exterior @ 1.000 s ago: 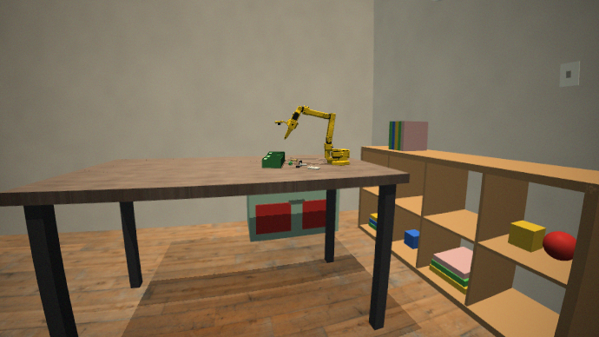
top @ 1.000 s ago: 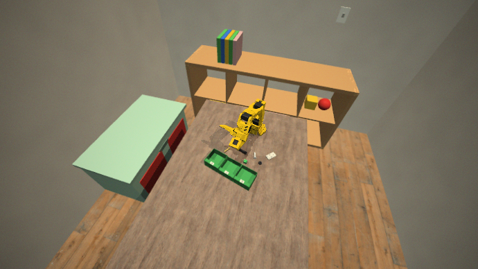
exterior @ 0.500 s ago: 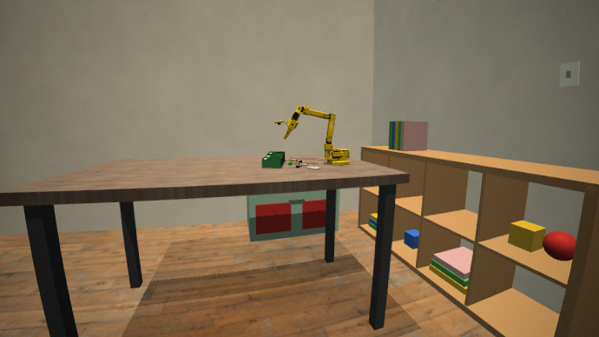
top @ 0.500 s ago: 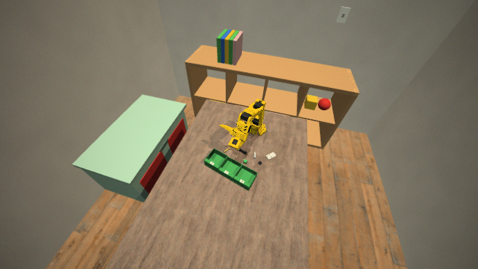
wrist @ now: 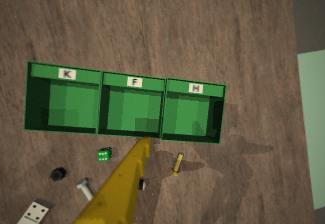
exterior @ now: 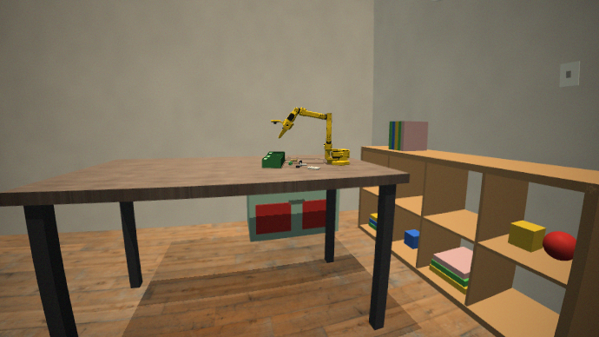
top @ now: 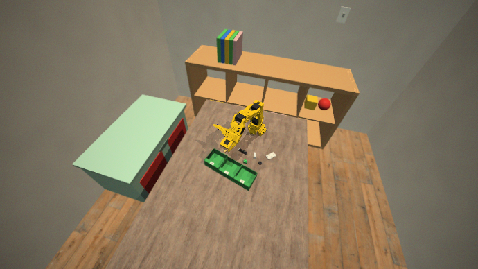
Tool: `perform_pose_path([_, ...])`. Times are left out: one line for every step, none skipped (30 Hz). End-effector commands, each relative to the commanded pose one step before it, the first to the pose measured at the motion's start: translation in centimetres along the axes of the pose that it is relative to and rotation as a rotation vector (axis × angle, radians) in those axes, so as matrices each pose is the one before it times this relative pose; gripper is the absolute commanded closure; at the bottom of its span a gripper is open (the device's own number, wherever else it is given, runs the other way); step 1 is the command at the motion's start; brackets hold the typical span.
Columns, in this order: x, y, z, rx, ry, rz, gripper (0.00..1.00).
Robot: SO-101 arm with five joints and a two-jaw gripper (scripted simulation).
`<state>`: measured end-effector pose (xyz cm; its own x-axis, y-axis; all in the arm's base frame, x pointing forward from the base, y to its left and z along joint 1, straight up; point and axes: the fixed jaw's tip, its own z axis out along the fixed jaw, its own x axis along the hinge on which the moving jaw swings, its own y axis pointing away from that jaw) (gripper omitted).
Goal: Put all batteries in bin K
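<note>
The three green bins stand in a row in the wrist view: bin K (wrist: 64, 102) on the left, F (wrist: 132, 107) in the middle, H (wrist: 193, 112) on the right. All three look empty. A black battery (wrist: 142, 183) lies on the table in front of them, mostly hidden under my yellow jaw; it also shows in the top view (top: 242, 150). My gripper (wrist: 143, 145) is open and empty. It hangs well above the table (exterior: 278, 127), over the near edge of bin F and H. In the top view, bin K (top: 245, 177) is the right end of the row.
A green die (wrist: 103, 155), a black nut (wrist: 58, 173), a silver bolt (wrist: 85, 188), a white domino (wrist: 35, 212) and a brass bolt (wrist: 177, 164) lie in front of the bins. A pale green cabinet (top: 131, 142) stands beside the table, and a wooden shelf (top: 271, 85) behind my base.
</note>
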<state>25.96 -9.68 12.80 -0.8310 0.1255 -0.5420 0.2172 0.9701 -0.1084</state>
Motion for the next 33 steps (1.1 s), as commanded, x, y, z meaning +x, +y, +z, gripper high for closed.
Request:
perform_pose_path([-1.7410,-1.205,-0.3313,0.03356,-0.08224,0.00984,0.00])
perform_pose_path([-0.3119,-0.515,0.2648,0.01274,-0.01482,0.00508,0.00])
perform_pose_path([-0.2927,-0.513,0.2656,0.01279,-0.01439,0.00483,0.00])
perform_pose_path([-0.2691,-0.501,0.2617,0.01256,-0.01380,0.00451,0.00])
perform_pose_path([-0.2417,-0.478,0.2512,0.01217,-0.01293,0.00413,0.00])
perform_pose_path([-0.2128,-0.448,0.2370,0.01143,-0.01187,0.00369,0.00])
perform_pose_path([-0.1833,-0.408,0.2169,0.01051,-0.01069,0.00326,0.00])
perform_pose_path([-0.1545,-0.362,0.1935,0.00939,-0.00931,0.00278,0.00])
perform_pose_path([-0.1262,-0.310,0.1660,0.00809,-0.00793,0.00230,0.00])
perform_pose_path([-0.0991,-0.255,0.1376,0.00670,-0.00646,0.00186,0.00])
perform_pose_path([-0.0752,-0.200,0.1078,0.00524,-0.00501,0.00139,0.00])
perform_pose_path([-0.0530,-0.145,0.0788,0.00385,-0.00363,0.00102,0.00])
perform_pose_path([-0.0344,-0.095,0.0519,0.00249,-0.00236,0.00065,0.00])
perform_pose_path([-0.0186,-0.053,0.0283,0.00142,-0.00129,0.00036,0.00])
perform_pose_path([-0.0076,-0.021,0.0116,0.00054,-0.00050,0.00014,0.00])
perform_pose_path([-0.0012,-0.003,0.0013,0.00009,-0.00009,0.00003,0.00])
perform_pose_path([0.0000,0.000,0.0000,0.00000,0.00000,0.00000,0.00])
perform_pose_path([0.0000,0.000,0.0000,0.00000,0.00000,0.00000,0.00])
perform_pose_path([0.0004,0.000,0.0004,-0.00002,0.00001,-0.00001,0.00])
perform_pose_path([0.0000,0.000,0.0000,0.00000,0.00000,0.00000,0.00])
perform_pose_path([0.0000,0.000,0.0000,0.00000,0.00000,0.00000,0.00])
perform_pose_path([0.0000,0.000,0.0000,0.00000,0.00000,0.00000,0.00])
perform_pose_path([0.0000,0.000,0.0000,0.00000,0.00000,0.00000,0.00])
perform_pose_path([0.0000,0.000,0.0000,0.00000,0.00000,0.00000,0.00])
perform_pose_path([0.0000,0.000,0.0000,0.00000,0.00000,0.00000,0.00])
perform_pose_path([0.0000,0.000,0.0000,0.00000,0.00000,0.00000,0.00])
perform_pose_path([0.0000,0.000,0.0000,0.00000,0.00000,0.00000,0.00])
perform_pose_path([0.0000,0.000,0.0000,0.00000,0.00000,0.00000,0.00])
perform_pose_path([0.0000,0.000,0.0000,0.00000,0.00000,0.00000,0.00])
perform_pose_path([0.0000,0.000,0.0000,0.00000,0.00000,0.00000,0.00])
perform_pose_path([0.0000,0.000,0.0000,0.00000,0.00000,0.00000,0.00])
perform_pose_path([0.0000,0.000,0.0000,0.00000,0.00000,0.00000,0.00])
perform_pose_path([0.0000,0.000,0.0000,0.00000,0.00000,0.00000,0.00])
